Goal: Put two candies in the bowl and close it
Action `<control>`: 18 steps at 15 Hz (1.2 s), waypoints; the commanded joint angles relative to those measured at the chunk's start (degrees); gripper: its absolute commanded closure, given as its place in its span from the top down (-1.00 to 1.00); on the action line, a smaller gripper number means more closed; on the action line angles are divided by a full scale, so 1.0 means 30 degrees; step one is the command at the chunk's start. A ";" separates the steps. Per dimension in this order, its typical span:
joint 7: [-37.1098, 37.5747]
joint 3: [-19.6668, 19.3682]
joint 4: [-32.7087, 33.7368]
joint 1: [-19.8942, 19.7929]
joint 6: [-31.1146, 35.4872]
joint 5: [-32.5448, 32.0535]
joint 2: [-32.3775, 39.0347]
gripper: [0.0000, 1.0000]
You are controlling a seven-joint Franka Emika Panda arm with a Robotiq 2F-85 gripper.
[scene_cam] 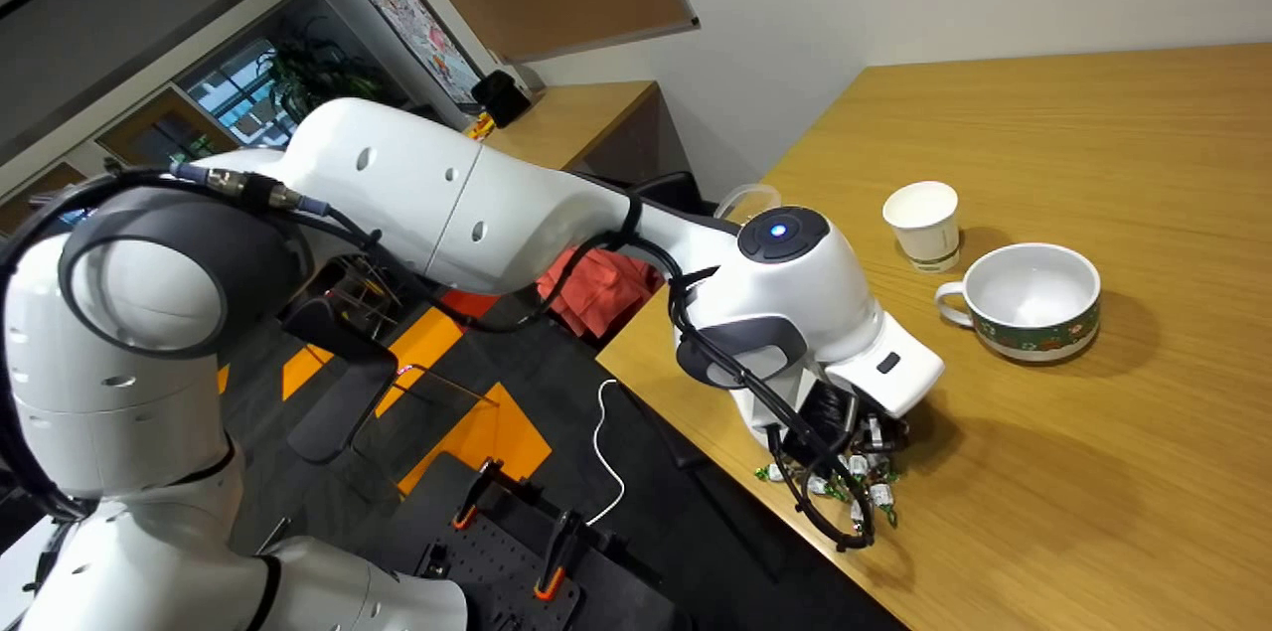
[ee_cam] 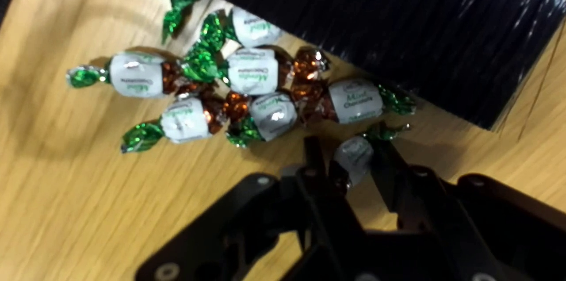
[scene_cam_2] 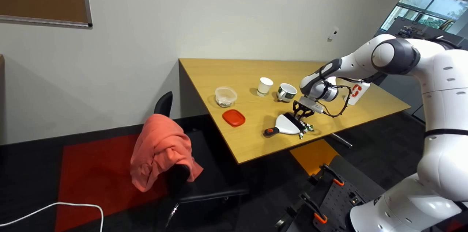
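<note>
Several small candies in white, green and brown wrappers lie in a group on the table near its edge, seen in the wrist view (ee_cam: pixel 253 71) and in both exterior views (scene_cam: pixel 882 494) (scene_cam_2: pixel 307 128). My gripper (ee_cam: pixel 347 144) is low over them, its fingers partly closed on either side of one candy (ee_cam: pixel 353 155). That candy touches or nearly touches the right-hand finger; a narrow strip of wood shows beside the left-hand finger. A clear round plastic bowl (scene_cam_2: pixel 226 97) stands uncovered beside a flat red lid (scene_cam_2: pixel 234 118); bits at its base are too small to tell. No black bowl shows.
A brush with a white body (scene_cam_2: pixel 287 124) and black bristles (ee_cam: pixel 389 37) lies against the candies. A white paper cup (scene_cam: pixel 924 224) and a white mug with green band (scene_cam: pixel 1033 298) stand behind. A white box (scene_cam_2: pixel 358 93) is farther along the table.
</note>
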 commanded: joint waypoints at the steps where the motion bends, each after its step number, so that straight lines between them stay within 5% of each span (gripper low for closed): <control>1: -0.0121 -0.0145 0.0751 0.0165 -0.0690 0.0257 0.0444 -0.33; 3: -0.0087 -0.0173 0.0738 0.0258 -0.0584 0.0238 0.0452 -0.83; 5: -0.0257 -0.0104 0.0276 0.0257 -0.0352 0.0311 -0.0022 -0.97; 14: -0.1499 0.0576 -0.2457 0.1698 0.0627 0.0078 -0.4358 -0.93; 18: -0.2768 0.2140 -0.3097 0.2972 0.1267 0.0287 -0.6186 -0.93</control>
